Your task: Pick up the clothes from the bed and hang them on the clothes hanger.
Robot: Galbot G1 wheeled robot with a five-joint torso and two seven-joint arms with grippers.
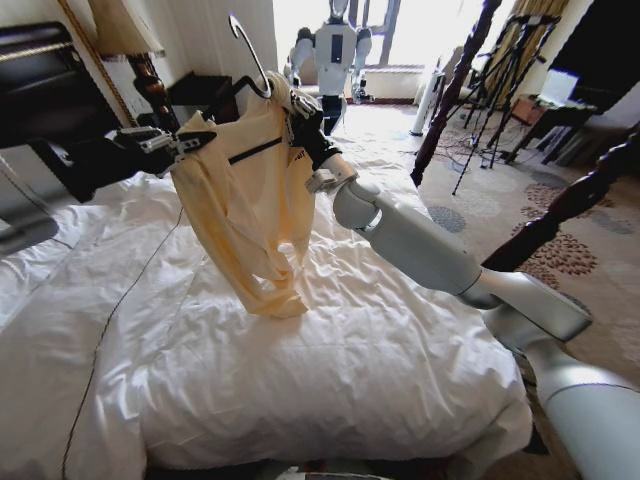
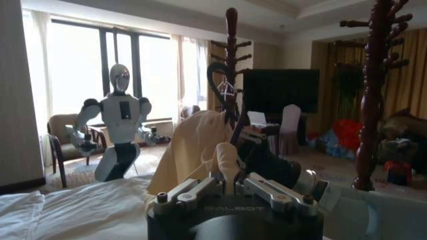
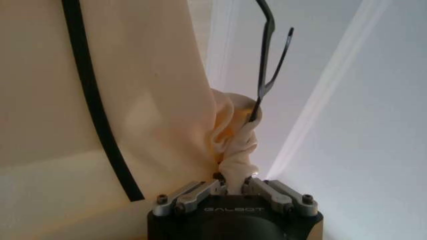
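Though pinched, clothes [image 1: 250, 200] hanging lengthwise downward.

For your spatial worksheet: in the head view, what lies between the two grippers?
In the head view, the clothes draped on the clothes hanger span the gap between the left gripper and right gripper, above the bed.

Smooth grey-white right arm with rounded joints and a black wrist section, matching left arm, right gripper [image 3: 235, 186] with silver linkage fingers, dark screws, black round housing marked GALBOT, left gripper [image 2: 232, 189] built alike
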